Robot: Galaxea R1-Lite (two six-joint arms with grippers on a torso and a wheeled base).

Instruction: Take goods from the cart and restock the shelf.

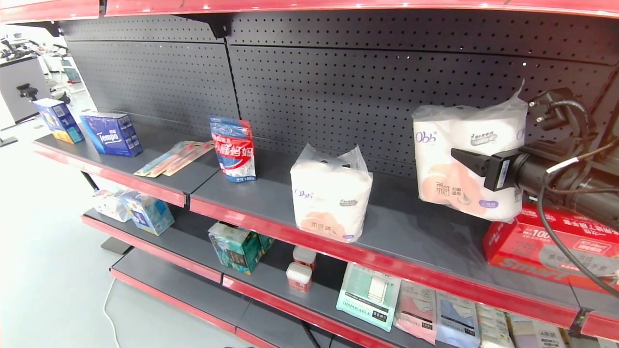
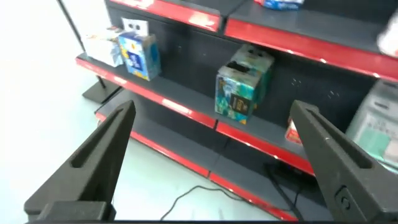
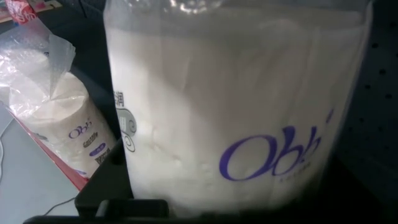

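Above the shelf, right side: right gripper clamps tissue pack; best lowered upright beside standing pack. Left gripper jaws wide, empty.

A pale floor, a white cable lying on it, reaches a grey cabinet far left.

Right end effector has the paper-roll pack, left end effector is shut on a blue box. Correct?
No. The left end effector is open and empty, per the left wrist view. The right end effector does hold the paper-roll pack.
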